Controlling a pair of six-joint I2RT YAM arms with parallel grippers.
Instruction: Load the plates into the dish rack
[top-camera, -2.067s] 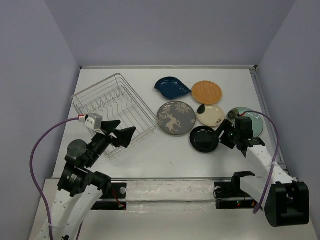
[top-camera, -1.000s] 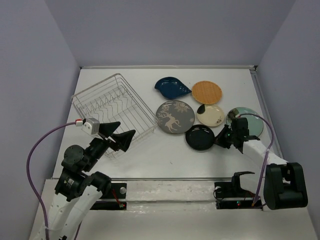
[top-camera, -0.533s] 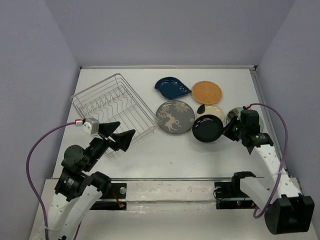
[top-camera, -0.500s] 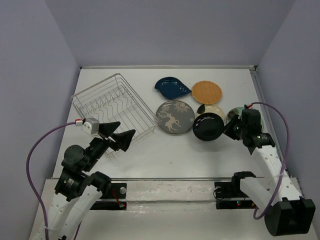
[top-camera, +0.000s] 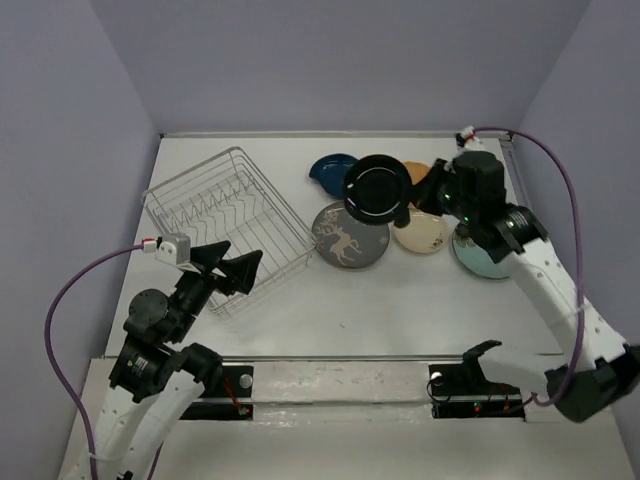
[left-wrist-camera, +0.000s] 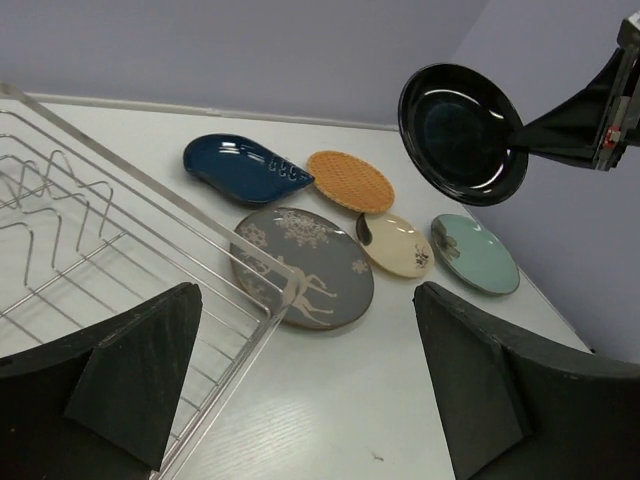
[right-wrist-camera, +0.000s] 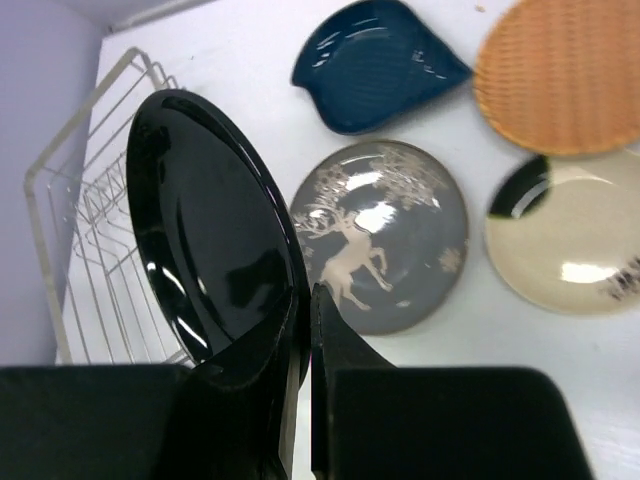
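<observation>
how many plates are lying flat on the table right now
5: the dark blue leaf dish and orange plate at the back, the grey deer plate by the rack, the cream plate and teal plate to its right. The right gripper holds the black plate.

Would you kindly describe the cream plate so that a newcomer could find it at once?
Right of the wire dish rack lies a cluster of plates. The cream plate lies flat between the grey deer plate and the pale teal plate. Only it is cream, with a dark mark at its rim.
</observation>
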